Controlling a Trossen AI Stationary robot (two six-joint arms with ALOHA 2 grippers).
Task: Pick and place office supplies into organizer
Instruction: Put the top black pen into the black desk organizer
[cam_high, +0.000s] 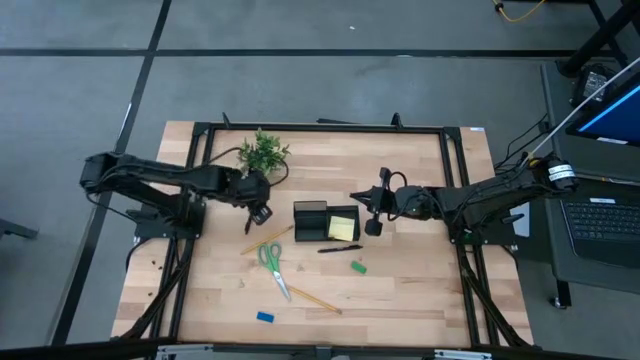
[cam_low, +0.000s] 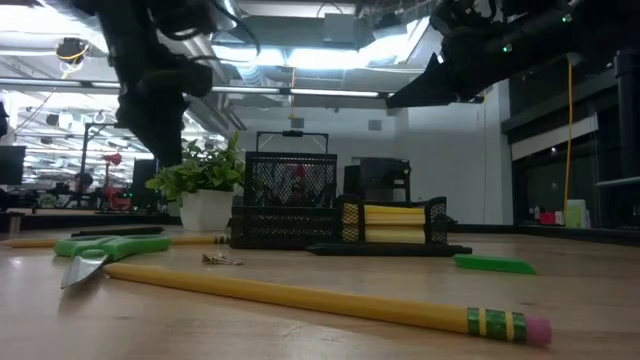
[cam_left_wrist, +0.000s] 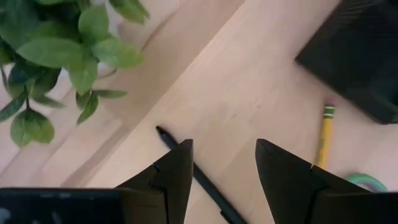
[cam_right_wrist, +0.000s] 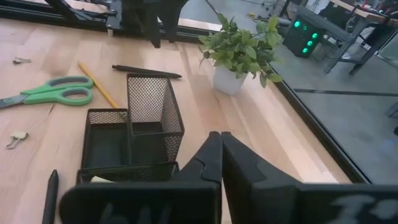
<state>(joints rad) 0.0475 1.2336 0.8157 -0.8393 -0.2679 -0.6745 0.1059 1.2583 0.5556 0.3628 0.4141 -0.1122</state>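
The left gripper (cam_high: 262, 212) hangs above the table just beside the potted plant (cam_high: 263, 152), its two fingers (cam_left_wrist: 174, 171) spread apart with nothing between them. Directly under it a black pen (cam_left_wrist: 199, 180) lies slanted on the wood, running between the fingers as seen from the left wrist. A yellow pencil (cam_left_wrist: 323, 137) lies a little farther off, next to the corner of the organizer (cam_high: 326, 221), with a loop of the green-handled scissors (cam_high: 271, 264) showing beside its middle.

The organizer stands mid-table between the two grippers, a black mesh tray with a taller cup at one end. A yellow sticky-note pad (cam_high: 341, 228) already sits in its right compartment.

The right gripper (cam_high: 373, 226) hovers just beside the organizer's right wall, its fingers (cam_right_wrist: 214, 158) pressed together and holding nothing.

In front of the organizer lie another black pen (cam_high: 338, 248) and a small green block (cam_high: 358, 267). Nearer the front edge are a second yellow pencil (cam_high: 312, 298) and a small blue block (cam_high: 264, 317). The plant stands close behind the left gripper, its leaves (cam_left_wrist: 68, 56) crowding that side.
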